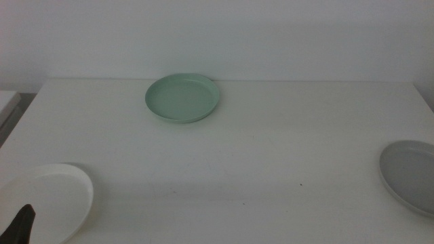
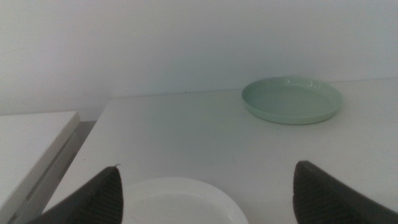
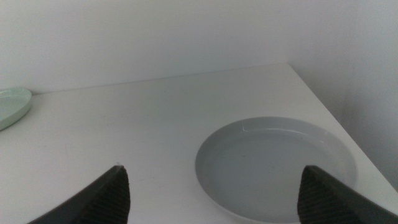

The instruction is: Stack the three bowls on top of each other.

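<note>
**Three bowls apart on the bench, both grippers spread and empty**

I find the left gripper (image 2: 208, 193) well above the near left corner of the bench (image 1: 244, 163). Its jaws stand wide apart and hold nothing. In the middle view only a dark jaw tip shows, at the bottom edge over the white bowl (image 1: 44, 201). That bowl sits flat at the near left, partly cut off by the picture's edge. In the left wrist view its rim lies between the two jaws and below them.

The right gripper (image 3: 214, 196) is out of the middle view. Its wrist camera shows its jaws likewise spread wide and holding nothing. The grey bowl (image 3: 277, 165) lies just beyond them, close to the bench's right edge. In the middle view this bowl sits at the right side, partly cut off.

Farthest off, I note the mint green bowl (image 1: 182, 97) near the back of the bench, left of centre. It sits upright and well apart from the other two. No bowl rests on another.
</note>
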